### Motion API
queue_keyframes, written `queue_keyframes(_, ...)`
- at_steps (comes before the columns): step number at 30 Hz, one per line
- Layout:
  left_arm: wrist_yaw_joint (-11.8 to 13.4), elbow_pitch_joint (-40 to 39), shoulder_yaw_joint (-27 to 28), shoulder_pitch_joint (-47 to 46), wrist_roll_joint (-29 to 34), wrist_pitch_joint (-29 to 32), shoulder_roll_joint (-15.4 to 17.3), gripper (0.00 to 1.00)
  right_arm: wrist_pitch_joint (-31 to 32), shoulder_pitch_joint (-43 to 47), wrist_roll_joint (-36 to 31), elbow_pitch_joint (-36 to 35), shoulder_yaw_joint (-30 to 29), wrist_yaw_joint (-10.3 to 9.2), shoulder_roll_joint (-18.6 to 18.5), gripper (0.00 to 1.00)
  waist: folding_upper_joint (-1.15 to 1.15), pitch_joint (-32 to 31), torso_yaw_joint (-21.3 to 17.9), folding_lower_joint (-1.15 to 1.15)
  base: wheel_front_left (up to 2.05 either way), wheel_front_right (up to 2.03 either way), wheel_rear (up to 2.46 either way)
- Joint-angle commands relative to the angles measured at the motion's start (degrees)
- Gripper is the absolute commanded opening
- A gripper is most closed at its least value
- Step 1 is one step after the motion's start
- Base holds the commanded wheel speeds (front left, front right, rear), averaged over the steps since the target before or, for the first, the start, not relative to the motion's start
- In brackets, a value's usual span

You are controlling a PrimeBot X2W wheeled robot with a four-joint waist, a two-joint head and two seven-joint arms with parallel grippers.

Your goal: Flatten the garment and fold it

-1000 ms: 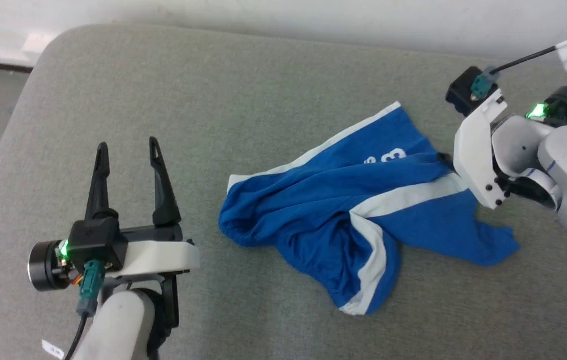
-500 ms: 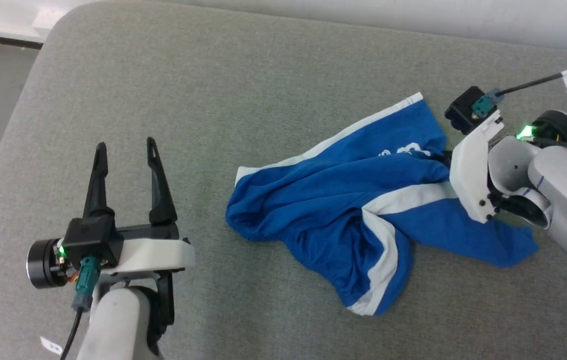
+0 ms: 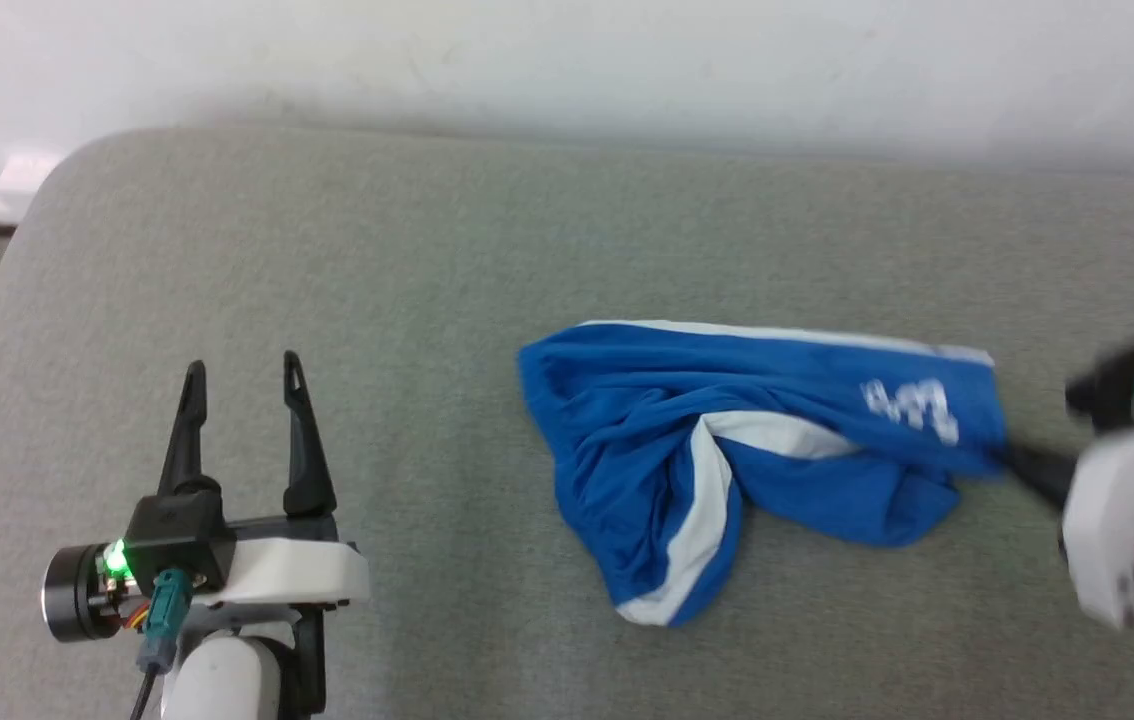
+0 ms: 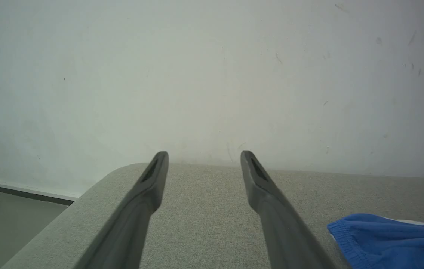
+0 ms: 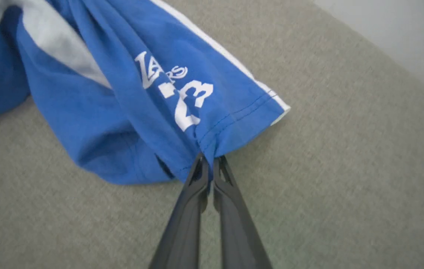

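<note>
Jaws on the right gripper are clenched tight on the hem of the blue shorts, right at the bottom corner of 1 leg, with a little pucker of cloth bunched between the 2 dark fingertips. From where the head camera looks, that gripper is just a smear at the far right edge, half cut off by the frame, so you can't make out much of it there beyond a pale shell and a green light.

Jaws on the left gripper are spread wide with nothing in them, hovering over bare grey fabric tabletop, well apart from the shorts.

The shorts lie crumpled on the right half of the tabletop, stretched sideways toward the right gripper. A white stripe bends through the middle where the cloth folds over itself, so a good bit of the shorts is tucked underneath and out of sight. The white print is a blur from the head view. Up close the print reads 23 clearly, and the word above it is partly lost in a crease. The left wrist camera catches just a gathered blue edge in its bottom right corner, cut off by the frame, with a plain white wall behind.
</note>
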Motion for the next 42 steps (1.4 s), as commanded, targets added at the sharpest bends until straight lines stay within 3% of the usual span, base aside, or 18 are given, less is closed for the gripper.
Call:
queue_keyframes(1,-0.5,0.1,0.4,0.9,0.6,-0.3,-0.2,1.00,0.2,4.0,0.1,-1.1,-0.2,-0.06,-0.8,0.00,0.00,-2.7,-2.7,0.01,0.00,0.00,0.00)
queue_keyframes(5,-1.6,0.4,0.6,1.0,1.1,-0.3,0.0,1.00,0.5,12.5,1.0,-2.7,-2.4,-0.06,-1.2,0.00,0.00,-3.3,-3.8,0.01,0.00,0.00,0.00)
queue_keyframes(6,-2.1,0.7,0.7,0.6,1.2,-0.3,0.3,1.00,0.3,13.8,0.5,-2.6,-3.4,-0.06,-0.9,0.09,0.00,-3.4,-4.1,0.01,0.00,0.00,0.00)
queue_keyframes(7,-2.6,1.0,0.7,-0.1,1.4,-0.3,0.8,1.00,-0.3,14.8,-0.4,-2.1,-4.7,-0.06,-0.5,0.78,0.00,-3.4,-4.3,0.01,0.00,0.00,0.00)
queue_keyframes(8,-3.3,1.4,0.7,-0.9,1.6,-0.3,1.3,1.00,-1.1,15.5,-1.3,-1.5,-6.3,-0.06,0.0,1.00,0.00,-3.5,-4.5,0.01,0.00,0.00,0.00)
queue_keyframes(14,-9.8,9.1,-1.1,-11.9,1.7,0.2,5.9,1.00,-7.7,18.6,-8.8,-1.5,-19.0,-0.06,3.0,1.00,0.00,-3.9,-5.5,0.01,0.00,0.00,0.00)
queue_keyframes(18,-15.4,15.5,-4.3,-22.8,1.9,6.8,9.3,1.00,-11.5,20.9,-16.3,-3.5,-30.4,-0.06,7.2,1.00,0.00,-3.7,-7.4,0.01,0.00,0.00,0.00)
queue_keyframes(21,-17.5,19.4,-8.4,-30.6,1.1,13.6,10.9,1.00,-13.3,23.2,-23.3,-6.3,-38.7,-0.06,12.1,1.00,0.00,-2.8,-9.0,0.01,0.00,0.00,0.00)
queue_keyframes(24,-18.0,23.0,-14.9,-37.2,-0.8,19.7,12.6,1.00,-14.0,25.7,-29.9,-10.1,-46.0,-0.06,17.5,1.00,0.00,-1.3,-10.7,0.01,0.00,0.00,0.00)
queue_keyframes(31,-18.1,27.3,-36.5,-49.0,-18.0,36.8,18.1,1.00,-16.1,29.7,-40.9,-18.4,-57.1,-0.06,28.4,1.00,0.00,3.1,-14.3,0.01,0.00,0.00,0.00)
queue_keyframes(35,-18.1,28.0,-46.4,-54.1,-27.4,45.8,20.9,1.00,-16.9,29.8,-43.5,-20.2,-58.4,-0.06,32.1,1.00,0.00,6.0,-16.5,0.01,0.00,0.00,0.00)
queue_keyframes(36,-18.1,28.0,-46.4,-54.1,-27.4,45.8,20.9,1.00,-16.9,29.8,-43.5,-20.2,-58.4,-0.06,32.1,1.00,0.00,6.0,-16.5,0.01,0.00,0.00,0.00)
queue_keyframes(42,-18.1,29.1,-58.3,-59.3,-36.6,54.6,23.0,1.00,-17.8,27.8,-44.9,-18.9,-57.4,-0.06,34.6,1.00,0.00,9.8,-19.5,0.01,0.00,0.00,0.00)
